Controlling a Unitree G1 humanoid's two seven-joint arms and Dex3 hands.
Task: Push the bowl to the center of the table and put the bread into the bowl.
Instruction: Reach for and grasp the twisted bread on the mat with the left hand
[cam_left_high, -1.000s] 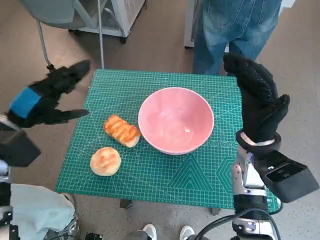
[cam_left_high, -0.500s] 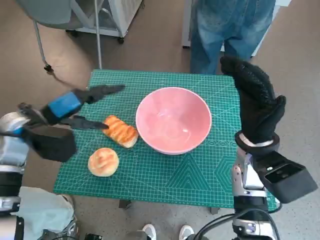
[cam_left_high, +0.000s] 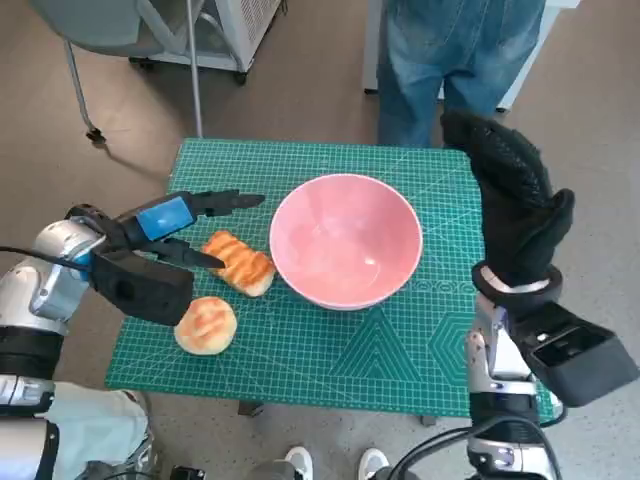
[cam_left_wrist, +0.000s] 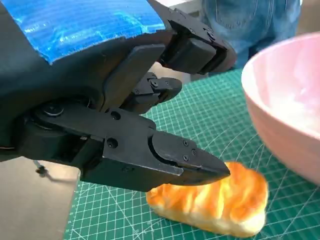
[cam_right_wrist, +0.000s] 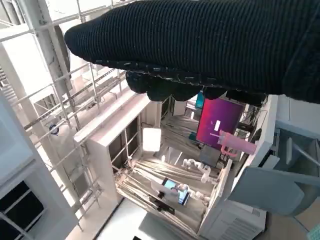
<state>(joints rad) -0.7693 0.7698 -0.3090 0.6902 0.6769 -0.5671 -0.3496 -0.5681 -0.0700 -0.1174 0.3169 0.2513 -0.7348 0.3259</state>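
A pink bowl (cam_left_high: 345, 240) stands near the middle of the green cutting mat (cam_left_high: 330, 340); its rim (cam_left_wrist: 287, 110) also shows in the left wrist view. A long striped bread (cam_left_high: 240, 262) lies just left of the bowl, seen close up as the striped bread (cam_left_wrist: 212, 200). A round bun (cam_left_high: 206, 324) sits nearer the front left. My left hand (cam_left_high: 165, 225) hovers over the long bread, fingers spread and empty, one black fingertip (cam_left_wrist: 200, 165) just above the loaf. My right hand (cam_left_high: 512, 205) is raised upright by the mat's right edge, holding nothing.
A person in jeans (cam_left_high: 455, 60) stands behind the table. A chair base (cam_left_high: 120, 60) is at the back left. Shoe tips (cam_left_high: 330, 465) show by the front edge. The right wrist view shows shelving, a lit screen, white cabinets and the glove (cam_right_wrist: 200, 45).
My left hand has turned and come down to above the long bread. The right hand has stayed put. Bowl and breads have not moved.
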